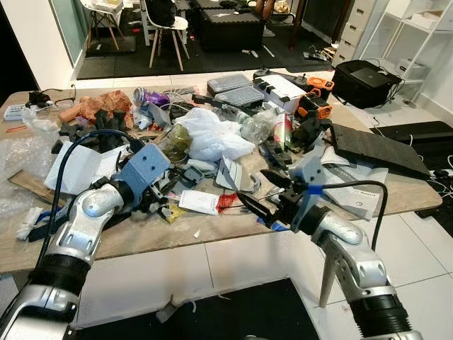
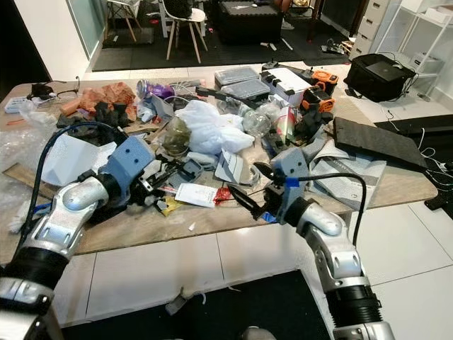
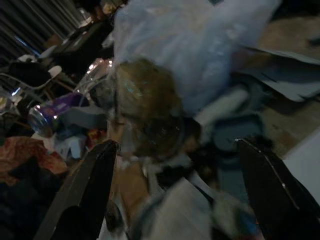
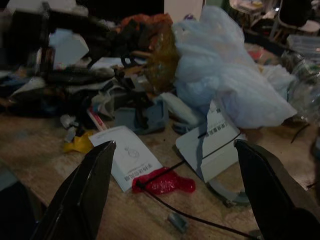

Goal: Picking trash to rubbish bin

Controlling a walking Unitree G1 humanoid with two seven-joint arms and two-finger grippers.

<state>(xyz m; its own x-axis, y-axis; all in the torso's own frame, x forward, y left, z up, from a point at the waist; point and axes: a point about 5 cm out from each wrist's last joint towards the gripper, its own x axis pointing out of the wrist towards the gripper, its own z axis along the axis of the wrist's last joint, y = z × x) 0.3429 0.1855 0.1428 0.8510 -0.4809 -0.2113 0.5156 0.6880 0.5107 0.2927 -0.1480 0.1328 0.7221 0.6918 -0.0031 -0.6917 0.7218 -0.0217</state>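
Observation:
Trash is heaped over a wooden table (image 1: 141, 237). A crumpled white plastic bag (image 1: 212, 134) lies mid-table beside a brownish clear bag (image 3: 147, 107). Near the front edge lie a red wrapper (image 4: 162, 184), a white paper card (image 4: 131, 162) and a yellow scrap (image 4: 80, 144). My left gripper (image 1: 164, 193) is open low over the clutter, pointing toward the brownish bag, with nothing between its fingers. My right gripper (image 1: 260, 193) is open at the front edge, just right of the red wrapper, and holds nothing.
A purple can (image 1: 145, 95), orange paper and bubble wrap (image 1: 21, 156) cover the left side. Grey trays, an orange tool and a dark board (image 1: 375, 149) crowd the right. A black bag (image 1: 364, 81) sits on the floor beyond; a white chair (image 1: 166, 28) stands behind.

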